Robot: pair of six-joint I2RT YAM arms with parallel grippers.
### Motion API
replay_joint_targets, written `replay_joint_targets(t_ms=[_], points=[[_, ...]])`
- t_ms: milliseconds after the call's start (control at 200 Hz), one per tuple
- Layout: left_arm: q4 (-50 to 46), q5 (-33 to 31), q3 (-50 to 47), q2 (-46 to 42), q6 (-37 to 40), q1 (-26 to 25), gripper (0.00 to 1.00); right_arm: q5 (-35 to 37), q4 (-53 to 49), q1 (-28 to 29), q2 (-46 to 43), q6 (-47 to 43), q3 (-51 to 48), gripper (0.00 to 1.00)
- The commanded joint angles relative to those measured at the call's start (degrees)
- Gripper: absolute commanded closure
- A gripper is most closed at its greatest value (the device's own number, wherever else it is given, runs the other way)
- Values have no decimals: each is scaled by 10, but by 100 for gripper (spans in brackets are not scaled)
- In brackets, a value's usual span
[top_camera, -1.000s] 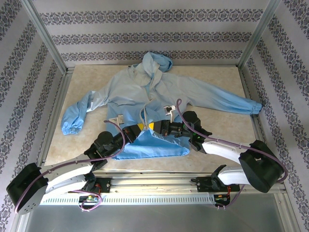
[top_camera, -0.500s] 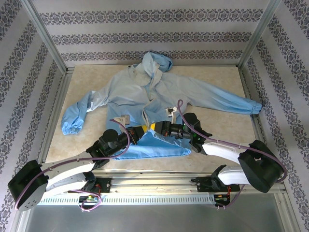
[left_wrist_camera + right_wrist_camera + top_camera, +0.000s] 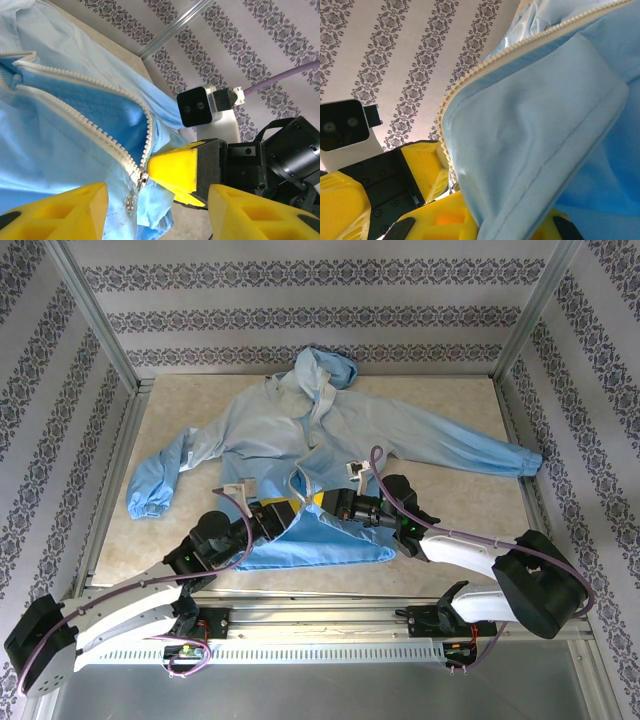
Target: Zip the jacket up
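Above where right fingers pinch it, the jacket gapes.

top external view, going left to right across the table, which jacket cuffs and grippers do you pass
jacket's left-side cuff → left gripper → right gripper → jacket's right-side cuff

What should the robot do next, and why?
Probably close the left gripper on the small silvery zipper slider: its jaws stand open beside it, the right gripper pinches the light-blue hooded jacket at its hem, and the teeth above gape.
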Motion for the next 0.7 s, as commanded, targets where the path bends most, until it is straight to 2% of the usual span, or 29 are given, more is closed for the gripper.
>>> replay_joint_targets(t_ms=[0, 335, 415, 515, 650, 694], points=[[41, -1, -17, 4, -49, 5, 46, 14, 30, 1, -10, 4, -6, 100], [145, 22, -20, 106, -85, -9, 47, 14, 38, 9, 0, 9, 2, 100], [172, 26, -20, 127, -86, -9, 50, 14, 40, 11, 1, 11, 2, 100], [199, 26, -19, 144, -83, -9, 65, 15, 40, 11, -1, 11, -1, 100], [189, 27, -15, 142, -74, -8, 94, 16, 39, 10, -6, 13, -2, 100], [177, 27, -16, 133, -71, -7, 100, 16, 38, 10, -7, 14, -3, 100]])
